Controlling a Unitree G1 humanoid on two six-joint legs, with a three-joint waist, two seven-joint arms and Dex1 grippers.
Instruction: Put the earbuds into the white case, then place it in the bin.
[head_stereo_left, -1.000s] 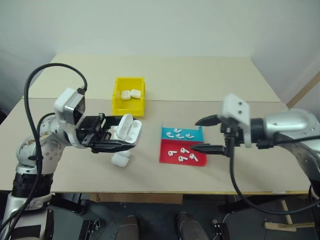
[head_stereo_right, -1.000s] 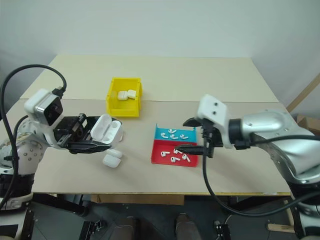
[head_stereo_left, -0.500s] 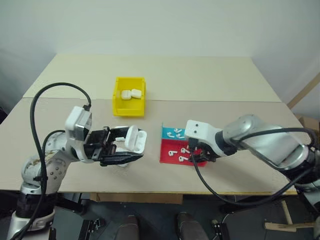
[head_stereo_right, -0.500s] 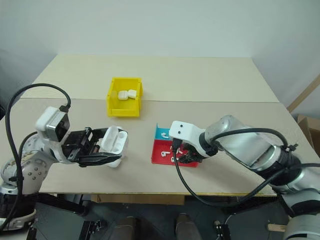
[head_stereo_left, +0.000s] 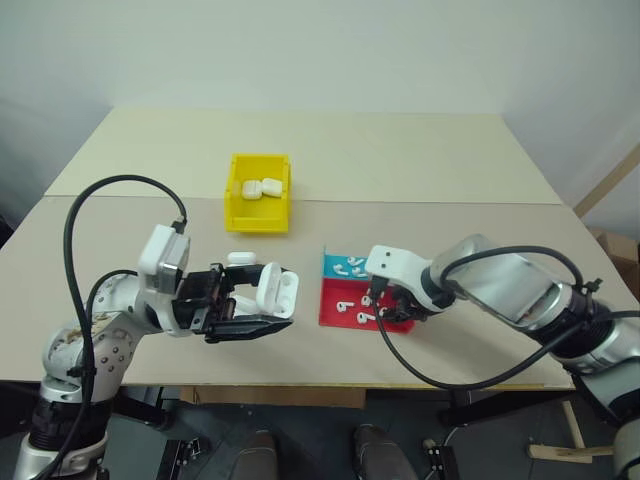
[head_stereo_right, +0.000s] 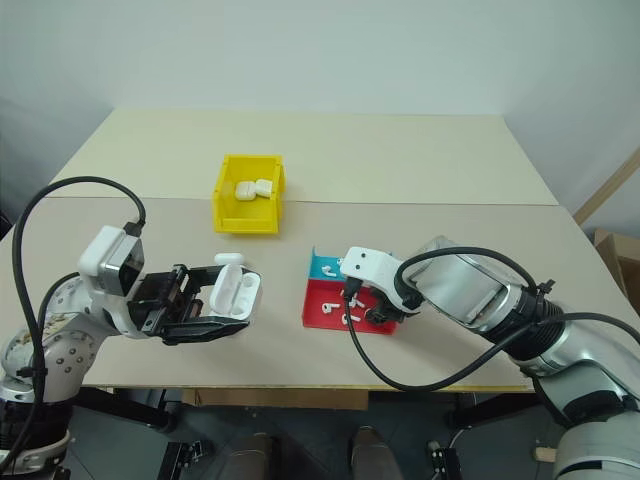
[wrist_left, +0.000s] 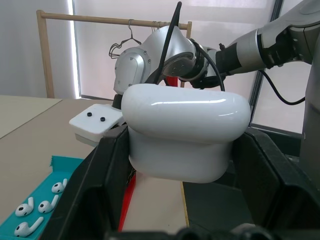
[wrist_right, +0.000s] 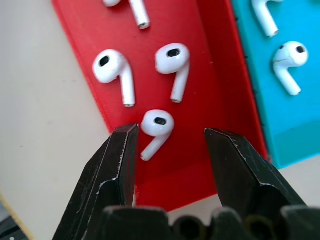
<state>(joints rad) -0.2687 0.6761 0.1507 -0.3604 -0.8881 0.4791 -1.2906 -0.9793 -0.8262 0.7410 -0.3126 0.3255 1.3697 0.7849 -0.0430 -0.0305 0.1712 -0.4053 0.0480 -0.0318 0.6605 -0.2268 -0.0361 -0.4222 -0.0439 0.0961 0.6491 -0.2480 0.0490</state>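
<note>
The left gripper (head_stereo_left: 250, 312), at lower left, pinched the small glossy white case (head_stereo_left: 275, 292) with its hinged lid open and apparently empty. The right gripper (wrist_right: 167, 140), fingers spread, straddled one tiny white earbud (wrist_right: 156, 126) on the flat red tray half (wrist_right: 192, 165) at centre. Judged so, no earbud was yet loaded, and the yellow plastic bin (head_stereo_left: 238, 212), upper left, awaited this case.

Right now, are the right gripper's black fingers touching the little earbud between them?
Apart. The right wrist view shows red tray on both sides of the earbud between the right gripper's fingers.
</note>
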